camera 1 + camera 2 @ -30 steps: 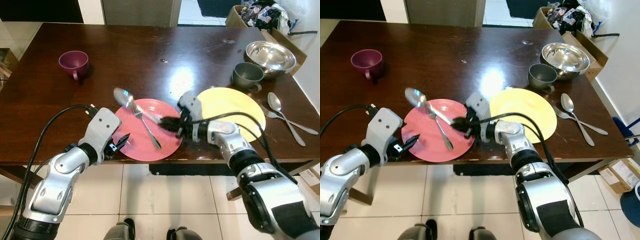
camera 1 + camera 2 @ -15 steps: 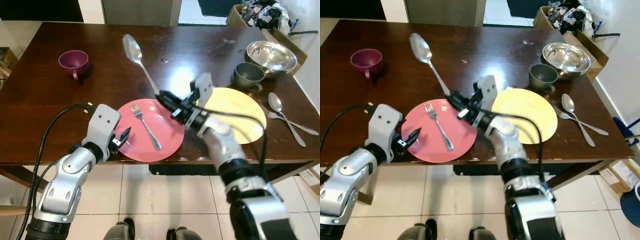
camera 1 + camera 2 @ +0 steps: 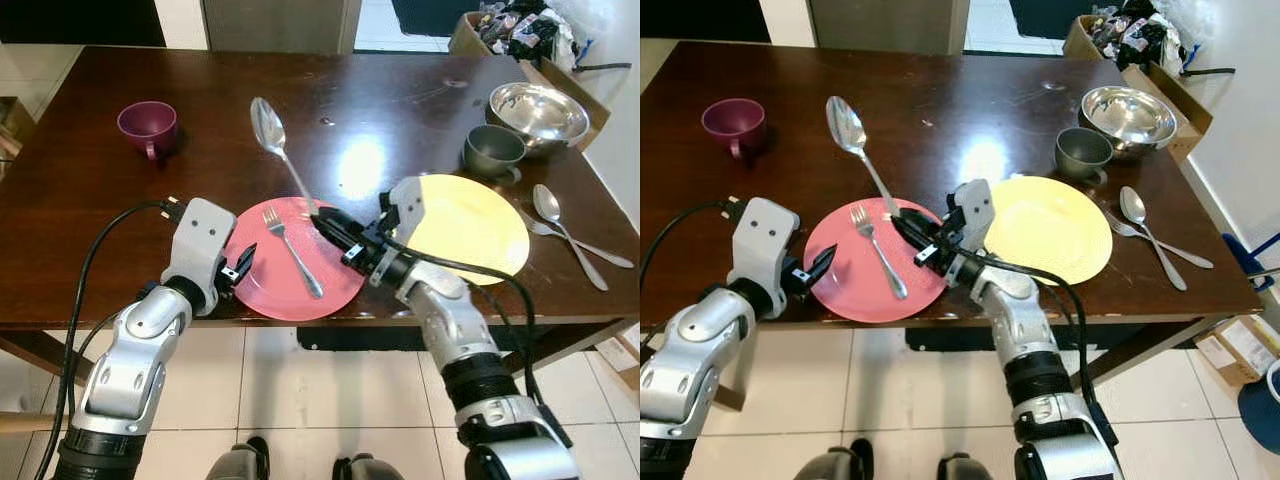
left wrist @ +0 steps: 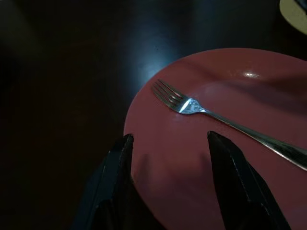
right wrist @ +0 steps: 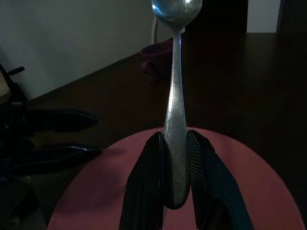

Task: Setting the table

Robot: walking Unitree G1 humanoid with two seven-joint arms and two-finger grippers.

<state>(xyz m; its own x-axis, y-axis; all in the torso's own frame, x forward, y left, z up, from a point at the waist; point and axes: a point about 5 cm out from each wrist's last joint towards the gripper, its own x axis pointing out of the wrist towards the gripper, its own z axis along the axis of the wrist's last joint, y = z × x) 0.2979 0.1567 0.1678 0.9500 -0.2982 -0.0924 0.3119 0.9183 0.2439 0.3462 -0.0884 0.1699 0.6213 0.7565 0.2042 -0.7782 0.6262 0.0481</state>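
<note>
A pink plate (image 3: pixel 340 280) lies near the table's front edge with a fork (image 3: pixel 293 250) across it. My right gripper (image 3: pixel 327 224) hovers over the plate's far right part, shut on the handle end of a large spoon (image 3: pixel 268 125). The spoon tilts up and away toward the far left, its bowl high above the table. In the right wrist view the spoon (image 5: pixel 175 100) is pinched between both fingers. My left gripper (image 3: pixel 243 266) is open at the plate's left rim; in its wrist view the fingers (image 4: pixel 120 163) straddle the plate (image 4: pixel 249 105) near the fork (image 4: pixel 192 105).
A yellow plate (image 3: pixel 470 225) sits right of the pink one. Behind it are a grey cup (image 3: pixel 493 150) and a steel bowl (image 3: pixel 540 108). Another spoon (image 3: pixel 558 225) and fork lie at the right edge. A purple cup (image 3: pixel 147 125) stands far left.
The right gripper has lifted the spoon off the pink plate, swung it upward, then brought it slightly lower. The fork stays on the plate. The left gripper has barely moved.
</note>
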